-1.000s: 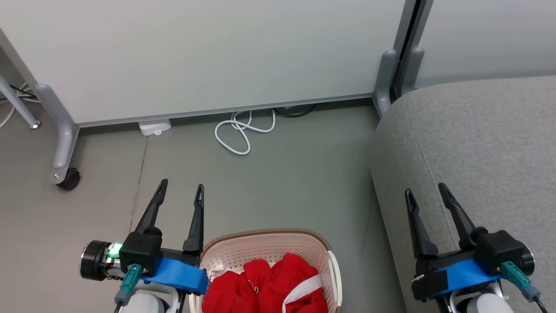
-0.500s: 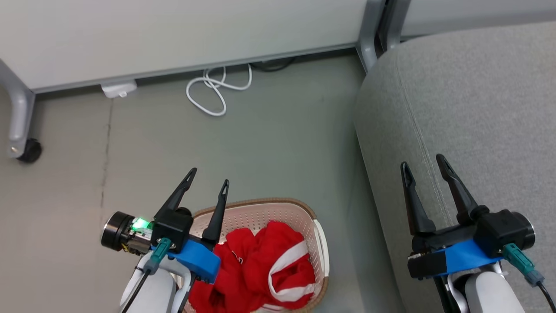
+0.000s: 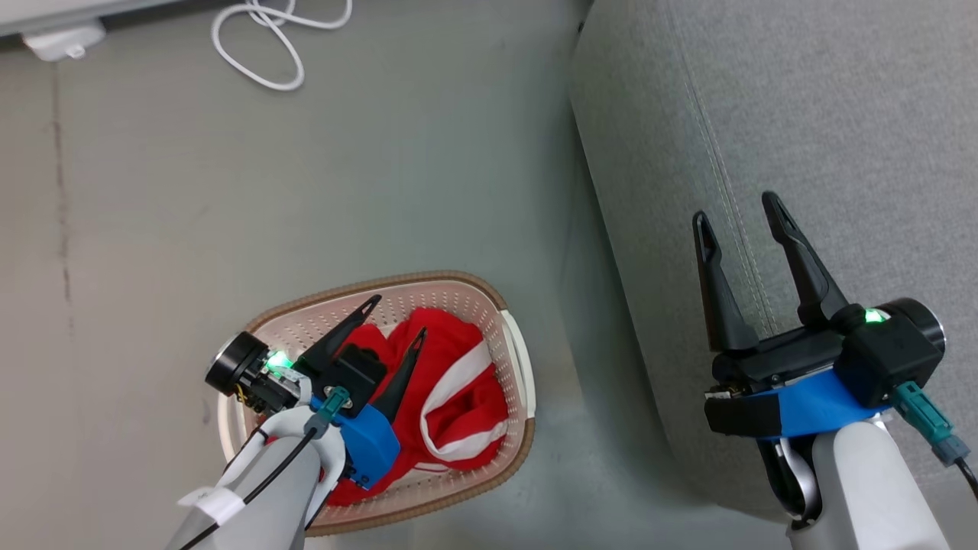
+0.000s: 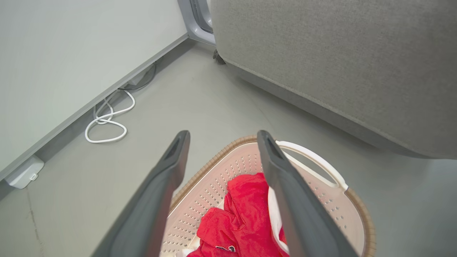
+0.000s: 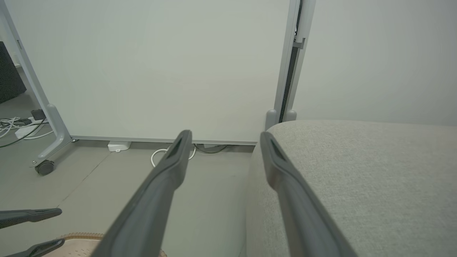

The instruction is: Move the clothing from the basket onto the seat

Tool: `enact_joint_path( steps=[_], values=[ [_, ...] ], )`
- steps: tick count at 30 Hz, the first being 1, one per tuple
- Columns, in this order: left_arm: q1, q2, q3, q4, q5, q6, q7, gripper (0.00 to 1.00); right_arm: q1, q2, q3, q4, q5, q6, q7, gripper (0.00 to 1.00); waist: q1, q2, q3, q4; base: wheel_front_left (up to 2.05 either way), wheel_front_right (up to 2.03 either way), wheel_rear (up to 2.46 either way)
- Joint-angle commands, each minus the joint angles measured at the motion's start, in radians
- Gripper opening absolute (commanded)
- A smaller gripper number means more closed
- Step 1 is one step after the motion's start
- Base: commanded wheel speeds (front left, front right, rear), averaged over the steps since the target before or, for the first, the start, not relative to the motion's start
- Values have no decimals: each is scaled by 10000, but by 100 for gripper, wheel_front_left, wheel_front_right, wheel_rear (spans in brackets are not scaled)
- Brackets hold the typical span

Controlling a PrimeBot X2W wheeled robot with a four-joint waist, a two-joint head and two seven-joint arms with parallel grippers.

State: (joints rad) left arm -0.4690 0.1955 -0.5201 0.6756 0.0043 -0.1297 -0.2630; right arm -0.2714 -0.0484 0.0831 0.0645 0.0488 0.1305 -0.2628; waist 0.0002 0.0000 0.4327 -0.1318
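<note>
The clothing point(image 3: 447, 355) lay crumpled in the basket point(image 3: 306, 330). It was a heap of red fabric with broad white stripes curling along its right side, and one fold bore small dark print. The basket, oval, cream and perforated, with a brown woven-look rim and white side handles, stood upright on the floor point(image 3: 229, 191). It was just beside the seat point(image 3: 802, 114) without touching it. The seat was a grey upholstered sofa with a rounded edge and a stitched seam.

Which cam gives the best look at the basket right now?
Head view: the basket is seen from above with nearly its full rim, the left gripper covering part. The left wrist view shows its far wall and one handle. The right wrist view catches a sliver of rim.
</note>
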Motion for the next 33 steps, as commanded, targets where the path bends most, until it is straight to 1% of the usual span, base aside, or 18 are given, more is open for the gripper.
enact_joint_path(
  steps=[1,7,18,22,26,33],
  values=[
    [-313,129,-244,216,-81,-2,-28,100,-230,-35,44,-106,36,4,-33,100,-2,0,219,-44,0,0,0],
    [-1035,340,-1394,1390,-365,-3,-28,100,-608,-34,208,-437,39,4,-32,100,-2,0,986,-391,0,0,0],
    [-2475,493,-3164,3430,-876,-4,-28,100,-1237,-35,539,-1093,-58,4,-32,100,-2,0,2674,-807,0,0,0],
    [-2929,424,-3635,4285,-1242,-5,-28,100,-1360,-35,603,-1305,-8,3,-32,100,-2,0,3152,-926,0,0,0],
    [-3366,211,-4171,4935,-1574,-5,-21,100,-1418,-35,615,-1541,-38,3,-32,100,-2,0,3577,-980,0,0,0],
    [-3913,-34,-5061,5287,-2187,-5,-24,100,-1456,-34,574,-1722,-101,3,-32,100,-2,0,4114,-938,0,0,0]
  ],
)
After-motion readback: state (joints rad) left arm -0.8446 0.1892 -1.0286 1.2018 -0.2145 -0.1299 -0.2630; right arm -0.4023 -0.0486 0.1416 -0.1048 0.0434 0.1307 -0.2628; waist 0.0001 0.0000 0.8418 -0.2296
